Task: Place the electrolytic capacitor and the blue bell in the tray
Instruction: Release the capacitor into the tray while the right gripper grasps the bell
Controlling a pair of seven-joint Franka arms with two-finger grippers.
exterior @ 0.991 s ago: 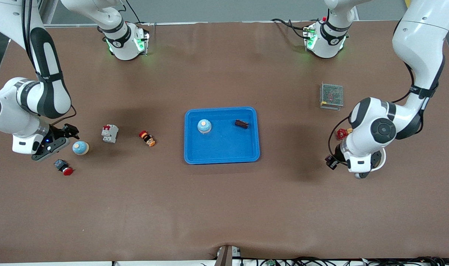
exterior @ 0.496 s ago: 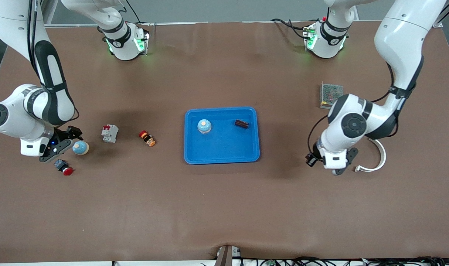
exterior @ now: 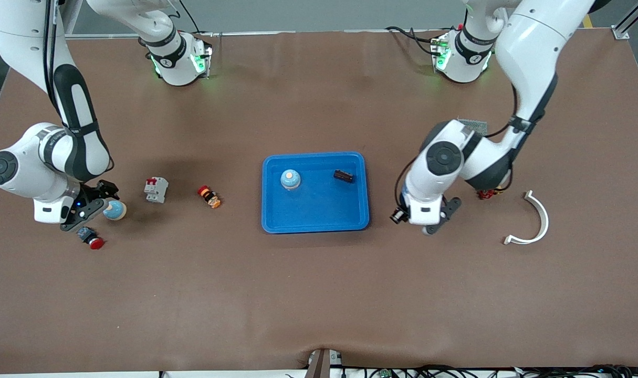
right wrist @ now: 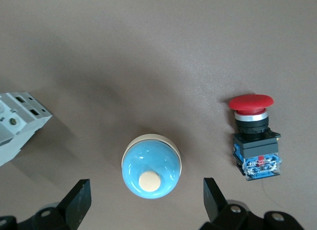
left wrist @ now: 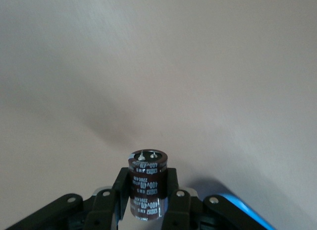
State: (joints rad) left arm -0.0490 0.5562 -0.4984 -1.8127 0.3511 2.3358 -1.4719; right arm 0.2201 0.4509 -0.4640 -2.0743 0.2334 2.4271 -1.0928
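The blue tray [exterior: 315, 218] lies mid-table with one blue bell [exterior: 290, 179] and one dark electrolytic capacitor [exterior: 343, 176] in it. My left gripper [exterior: 399, 214] hangs over the table beside the tray's edge toward the left arm's end. In the left wrist view it [left wrist: 147, 179] is shut on a second brown capacitor [left wrist: 147, 185], held upright, with a tray corner [left wrist: 250, 214] showing. My right gripper [exterior: 99, 199] is open just above a second blue bell [exterior: 114, 210]. Its fingers stand either side of that bell [right wrist: 151, 165], apart from it.
A white circuit breaker [exterior: 156, 189] and a small orange-and-red part [exterior: 209, 197] lie between the second bell and the tray. A red push button [exterior: 91, 238] lies close to that bell. A white curved piece [exterior: 534, 223], a small red part [exterior: 485, 194] and a grey mesh box [exterior: 474, 125] are at the left arm's end.
The left arm has swung from its end of the table toward the tray with the capacitor, uncovering the white curved piece. The right gripper edged closer to the second bell.
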